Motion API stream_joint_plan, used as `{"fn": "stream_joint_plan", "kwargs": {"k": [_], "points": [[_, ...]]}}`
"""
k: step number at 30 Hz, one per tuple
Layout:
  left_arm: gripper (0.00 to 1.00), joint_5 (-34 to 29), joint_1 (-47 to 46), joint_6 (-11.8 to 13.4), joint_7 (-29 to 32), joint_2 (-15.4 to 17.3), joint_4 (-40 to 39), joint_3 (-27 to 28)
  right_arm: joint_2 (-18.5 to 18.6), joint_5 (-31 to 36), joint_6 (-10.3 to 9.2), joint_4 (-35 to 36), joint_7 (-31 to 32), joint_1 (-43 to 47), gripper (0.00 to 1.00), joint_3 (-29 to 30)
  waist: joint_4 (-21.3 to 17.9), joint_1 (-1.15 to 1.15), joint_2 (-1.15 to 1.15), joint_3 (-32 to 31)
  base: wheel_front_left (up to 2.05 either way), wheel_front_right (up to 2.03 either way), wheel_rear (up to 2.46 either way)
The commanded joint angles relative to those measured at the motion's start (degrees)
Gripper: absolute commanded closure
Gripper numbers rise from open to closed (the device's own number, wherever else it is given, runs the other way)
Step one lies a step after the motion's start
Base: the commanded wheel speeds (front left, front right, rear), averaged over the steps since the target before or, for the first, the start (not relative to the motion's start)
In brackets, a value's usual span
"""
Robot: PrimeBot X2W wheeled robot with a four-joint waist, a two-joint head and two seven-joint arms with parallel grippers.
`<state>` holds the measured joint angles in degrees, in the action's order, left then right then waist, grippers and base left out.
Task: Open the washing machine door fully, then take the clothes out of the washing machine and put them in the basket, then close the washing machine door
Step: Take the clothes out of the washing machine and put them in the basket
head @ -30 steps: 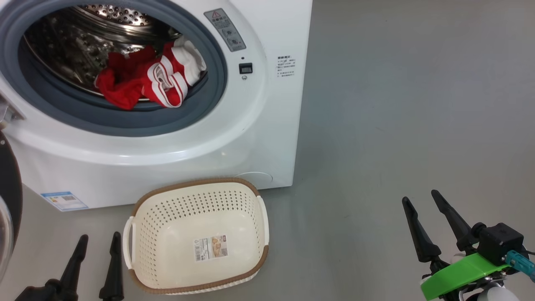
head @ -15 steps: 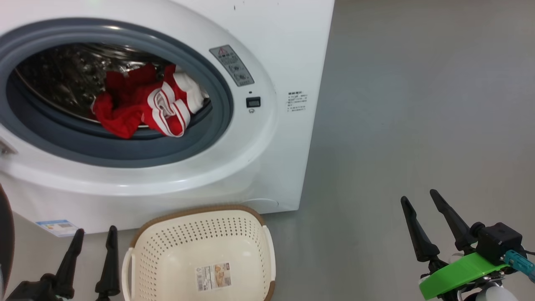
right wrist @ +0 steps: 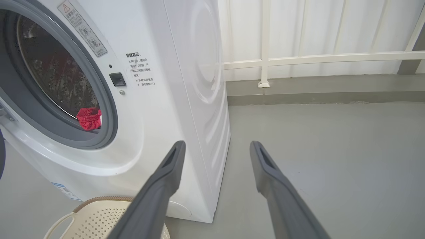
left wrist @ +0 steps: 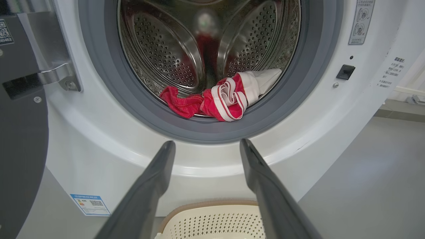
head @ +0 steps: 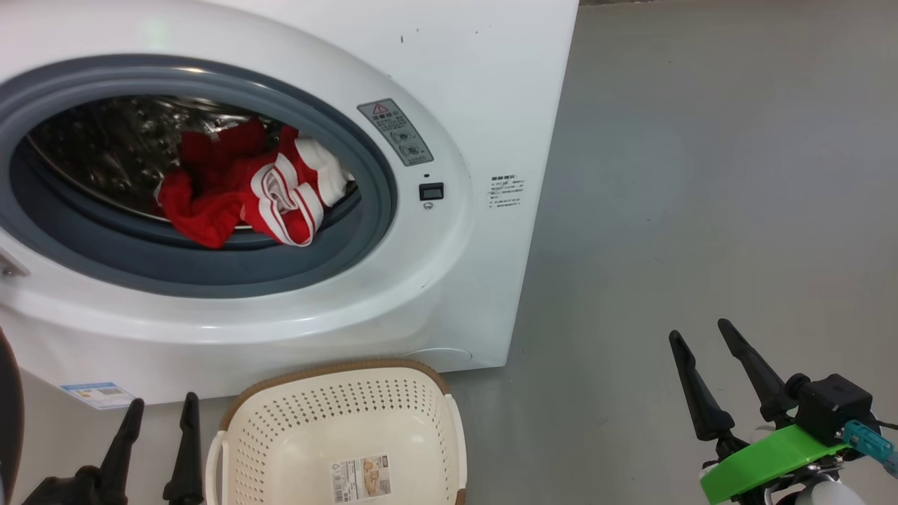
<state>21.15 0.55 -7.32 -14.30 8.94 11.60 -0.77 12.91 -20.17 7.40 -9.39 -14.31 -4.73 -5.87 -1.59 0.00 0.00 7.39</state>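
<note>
Left gripper point(head: 163, 400) is hanging low at the lower left of the head view, both dark fingers pointing up toward the front of the washing machine point(head: 484, 84), jaws spread wide and gripping nothing. In the left wrist view it is aiming straight at the round opening, with its fingertips short of the white front panel and not touching it. Right gripper point(head: 698, 328) is sitting well off to the right over bare grey floor point(head: 701, 175), fingers tilting up and slightly left, also spread and empty, with a green bracket point(head: 765, 459) showing at its wrist. Its own view is looking along the machine's right side toward a white railing point(right wrist: 318, 59). The washing machine door point(left wrist: 20, 139) is standing swung open on the left, its black face showing beside the metal hinge point(left wrist: 56, 74). The clothes point(head: 238, 196) are lying bunched at the bottom front of the steel drum point(left wrist: 159, 56), red with white stripe trim, draping onto the lower lip of the grey rubber ring point(head: 210, 277). That lip is lying between the left gripper and the fabric. The basket point(head: 330, 369) is sitting on the floor just in front of the machine, below the opening and just right of the left gripper, with a paper label point(head: 361, 478) showing on its bottom. A small blue sticker point(head: 98, 395) is showing low on the machine front.
</note>
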Motion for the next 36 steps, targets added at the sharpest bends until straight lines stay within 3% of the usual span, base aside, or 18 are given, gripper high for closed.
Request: {"fn": "stream_joint_plan", "kwargs": {"k": [1,12,25,36], "points": [[0.0,-0.37,-3.11,-0.16,-0.7,0.86,-0.44,1.79,0.55,0.53,0.09,1.17,-0.69,-1.36,0.0,-1.41,-0.01,0.0,0.0,0.04,0.0,0.0,0.0],[0.0,0.12,-15.46,-0.16,-0.32,2.65,12.77,-4.68,-0.14,0.65,0.09,0.9,-0.69,-2.04,0.0,-2.56,-0.51,0.0,0.0,0.61,0.0,0.0,0.0],[0.0,5.76,-34.63,-0.16,7.78,6.08,28.42,-13.0,-1.59,0.59,0.09,1.21,-0.69,-3.88,0.0,-3.74,-3.43,0.0,0.0,3.85,0.0,0.0,0.0],[0.0,10.36,-47.63,-0.16,11.17,9.66,39.14,-20.89,-3.64,0.94,0.09,1.57,-0.69,-6.44,0.0,-4.6,-6.99,0.0,0.0,9.27,0.0,0.0,0.0]]}}
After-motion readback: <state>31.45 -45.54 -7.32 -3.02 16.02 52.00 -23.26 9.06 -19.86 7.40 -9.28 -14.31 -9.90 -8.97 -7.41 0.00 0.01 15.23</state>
